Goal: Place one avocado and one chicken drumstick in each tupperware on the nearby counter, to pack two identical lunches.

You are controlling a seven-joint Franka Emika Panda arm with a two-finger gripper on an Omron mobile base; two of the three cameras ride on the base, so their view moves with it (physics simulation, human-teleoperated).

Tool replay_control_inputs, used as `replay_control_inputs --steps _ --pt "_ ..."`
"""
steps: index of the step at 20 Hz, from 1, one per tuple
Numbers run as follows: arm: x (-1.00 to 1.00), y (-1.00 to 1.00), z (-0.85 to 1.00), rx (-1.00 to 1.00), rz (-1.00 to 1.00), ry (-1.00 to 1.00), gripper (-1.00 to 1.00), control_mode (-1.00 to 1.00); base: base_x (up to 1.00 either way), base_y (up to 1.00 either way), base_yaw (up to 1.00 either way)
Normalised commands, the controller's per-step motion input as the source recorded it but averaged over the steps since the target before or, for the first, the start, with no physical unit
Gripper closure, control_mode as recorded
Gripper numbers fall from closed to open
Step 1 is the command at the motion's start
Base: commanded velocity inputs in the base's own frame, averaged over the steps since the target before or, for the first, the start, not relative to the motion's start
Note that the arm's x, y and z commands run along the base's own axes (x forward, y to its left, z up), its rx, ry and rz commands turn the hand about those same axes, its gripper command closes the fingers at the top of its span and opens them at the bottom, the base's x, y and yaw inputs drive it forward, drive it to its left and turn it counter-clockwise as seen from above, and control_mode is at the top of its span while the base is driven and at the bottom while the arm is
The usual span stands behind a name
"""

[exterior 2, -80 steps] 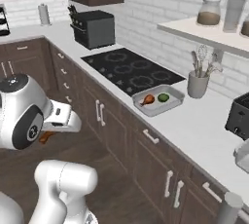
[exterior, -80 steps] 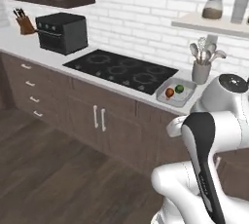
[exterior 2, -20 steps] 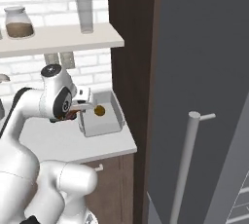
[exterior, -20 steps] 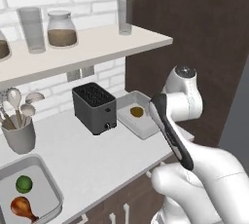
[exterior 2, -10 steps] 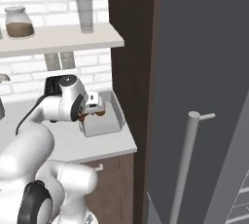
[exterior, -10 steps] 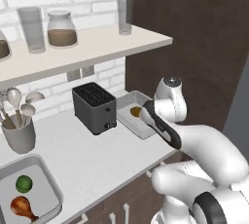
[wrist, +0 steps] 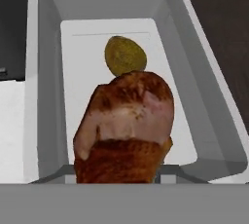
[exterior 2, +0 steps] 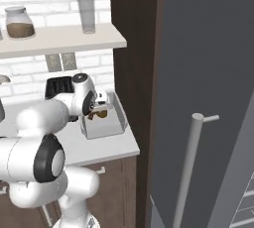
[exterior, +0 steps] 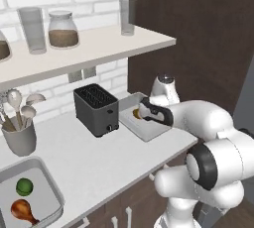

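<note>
One olive avocado (wrist: pixel 125 55) sitting in the tupperware (wrist: pixel 46 96) beside the black toaster (exterior: pixel 96 109) — gripper (exterior 2: pixel 97 111) clamped on a drumstick (wrist: pixel 127 125), poised just above.

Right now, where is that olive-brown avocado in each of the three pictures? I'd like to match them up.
Left base view: the olive-brown avocado peeks out at centre, in the tupperware right of the toaster.
Right base view: left of centre, a brownish spot in the tupperware, too blurred to tell avocado from the held chicken drumstick.
Hand view: upper centre, on the tray floor beyond the chicken drumstick.
Shared landmark: the tupperware.
</note>
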Motion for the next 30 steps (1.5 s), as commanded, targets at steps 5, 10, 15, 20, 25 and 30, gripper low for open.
replay_control_inputs --steps 5,10,15,20,25,30 --pt "0.51 0.02 -0.31 -0.03 0.01 0.00 -1.00 -1.00 0.00 0.00 0.00" --pt "0.22 0.01 -0.29 -0.01 0.00 0.00 -1.00 -1.00 0.00 0.00 0.00" --pt "0.01 0.00 -0.01 0.00 0.00 -0.02 -1.00 -1.00 0.00 0.00 0.00" --pt "-0.08 0.03 0.07 0.00 0.00 0.00 -1.00 -1.00 0.00 0.00 0.00" --pt "-0.78 0.09 0.24 0.03 0.00 -0.01 -1.00 -1.00 0.00 0.00 0.00" --pt "-1.00 0.21 0.75 0.09 0.00 -0.09 -1.00 -1.00 0.00 0.00 0.00"
